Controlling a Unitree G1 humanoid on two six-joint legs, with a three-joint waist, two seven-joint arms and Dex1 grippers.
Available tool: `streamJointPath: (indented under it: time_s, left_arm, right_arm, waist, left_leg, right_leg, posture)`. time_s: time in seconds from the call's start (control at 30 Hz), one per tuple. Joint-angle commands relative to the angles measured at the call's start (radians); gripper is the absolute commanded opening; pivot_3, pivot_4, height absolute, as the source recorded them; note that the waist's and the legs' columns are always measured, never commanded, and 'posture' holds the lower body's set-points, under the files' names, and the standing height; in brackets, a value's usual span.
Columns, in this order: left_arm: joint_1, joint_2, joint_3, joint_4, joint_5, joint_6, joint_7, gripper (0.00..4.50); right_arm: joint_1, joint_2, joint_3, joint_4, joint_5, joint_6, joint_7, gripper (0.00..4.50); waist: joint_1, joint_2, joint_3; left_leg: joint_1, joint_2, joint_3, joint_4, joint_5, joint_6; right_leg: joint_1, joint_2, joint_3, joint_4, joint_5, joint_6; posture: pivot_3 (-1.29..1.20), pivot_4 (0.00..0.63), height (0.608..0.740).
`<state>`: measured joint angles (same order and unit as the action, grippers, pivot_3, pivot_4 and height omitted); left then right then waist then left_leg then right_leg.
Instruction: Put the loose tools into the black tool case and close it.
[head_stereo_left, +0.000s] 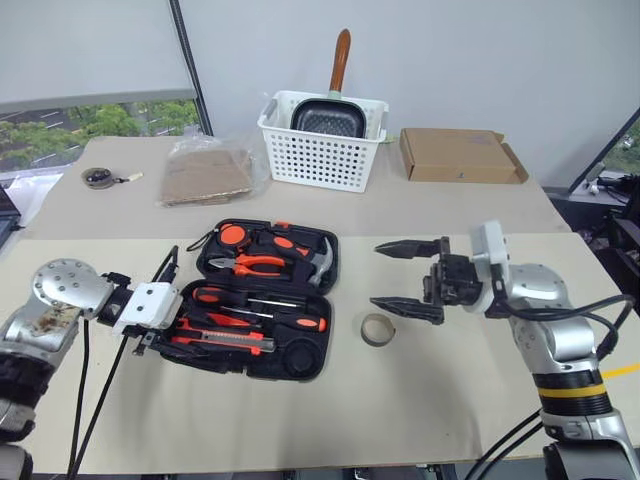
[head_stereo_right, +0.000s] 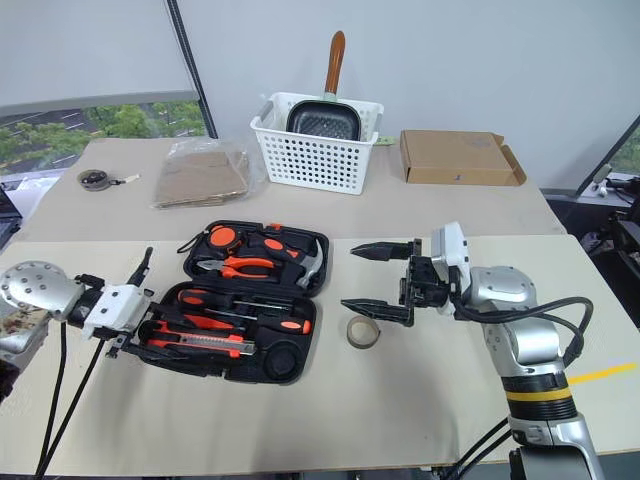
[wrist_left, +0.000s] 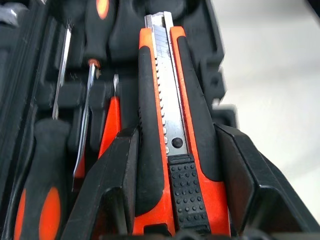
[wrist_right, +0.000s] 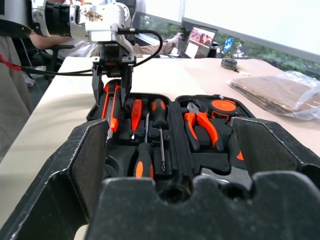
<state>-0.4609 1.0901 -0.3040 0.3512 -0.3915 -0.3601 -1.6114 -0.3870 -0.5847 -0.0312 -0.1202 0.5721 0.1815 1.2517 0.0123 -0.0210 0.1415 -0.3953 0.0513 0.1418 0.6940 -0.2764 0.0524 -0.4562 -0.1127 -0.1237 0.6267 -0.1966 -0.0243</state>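
We see bare table (head_stereo_left: 440, 390) in front of the open tool case (head_stereo_left: 318, 350) and to its right, broken only by the tape roll (head_stereo_left: 378, 330) just beside the case. The right gripper (head_stereo_left: 407, 277) hangs open above that roll. The left gripper (wrist_right: 112, 97) blocks the case's left end, its fingers straddling the utility knife (wrist_left: 172, 145). Behind the case, basket (head_stereo_left: 320, 160), cardboard box (head_stereo_left: 460, 157) and bagged boards (head_stereo_left: 208, 175) crowd the far table.

The tape roll (head_stereo_left: 378, 330) lies just right of the open tool case (head_stereo_left: 262, 300), basket (head_stereo_left: 322, 142) behind.
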Motion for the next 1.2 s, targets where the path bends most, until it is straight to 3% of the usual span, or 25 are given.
streamJointPath:
  time_s: [0.03,0.47,0.53,0.7,0.83,1.03,1.2]
  left_arm:
    - [-0.062,0.024,-0.074,0.032,-0.021,-0.058,-0.003,1.80]
    - [-0.113,0.056,-0.209,0.037,-0.051,-0.032,-0.003,1.80]
    - [-0.116,0.058,-0.201,0.038,-0.054,-0.020,-0.003,2.81]
    - [-0.124,0.056,-0.164,0.043,-0.072,-0.025,-0.003,4.45]
    - [-0.132,0.070,-0.117,0.014,-0.135,0.029,-0.003,4.45]
    - [-0.117,0.053,0.057,-0.109,-0.298,0.282,0.027,4.45]
    - [0.095,0.003,0.276,-0.383,-0.406,0.545,0.350,2.97]
  right_arm:
    - [0.000,-0.010,-0.031,-0.039,0.015,-0.007,-0.017,4.50]
    - [0.000,-0.011,-0.030,-0.027,0.012,-0.017,-0.016,4.50]
    - [-0.002,-0.009,-0.027,-0.024,0.011,-0.018,-0.014,4.50]
    - [-0.008,-0.001,-0.020,-0.010,0.009,-0.025,-0.006,4.50]
    - [-0.012,0.003,-0.016,0.001,0.006,-0.030,0.000,4.50]
    - [-0.014,0.008,-0.014,0.007,0.005,-0.033,0.009,4.50]
    - [-0.007,0.005,-0.018,0.001,0.003,-0.039,0.014,4.50]
  waist:
    - [-0.001,0.000,0.000]
    - [-0.002,0.000,0.000]
    - [-0.003,0.000,0.000]
    - [-0.002,0.000,0.000]
    - [-0.002,0.000,0.000]
    - [-0.001,0.000,0.000]
    - [-0.004,0.000,0.000]
  left_leg:
    - [0.000,0.000,0.000,0.000,0.000,0.000]
    - [0.001,0.000,0.000,0.001,0.000,0.000]
    - [0.001,0.000,0.000,0.001,0.000,0.000]
    - [0.001,0.000,0.000,0.002,0.000,0.000]
    - [0.001,0.000,0.001,0.002,0.000,0.000]
    - [0.001,0.000,0.000,0.003,0.001,-0.002]
    - [0.003,0.000,-0.001,0.003,0.002,-0.002]
  right_leg:
    - [0.000,0.000,0.000,0.000,0.000,0.000]
    - [0.000,0.001,0.000,0.002,-0.001,0.002]
    - [0.000,0.001,0.001,0.002,-0.001,0.002]
    - [0.001,0.001,0.001,0.002,-0.001,0.002]
    - [0.001,0.001,0.001,0.002,-0.001,0.002]
    - [0.001,0.001,0.001,0.003,-0.001,0.002]
    - [0.003,0.000,0.002,0.003,-0.001,0.002]
  posture:
    - [0.00,0.150,0.700]
    - [0.00,0.150,0.700]
    - [0.00,0.150,0.700]
    - [0.00,0.150,0.700]
    - [0.00,0.150,0.700]
    - [0.00,0.150,0.700]
    - [0.00,0.150,0.700]
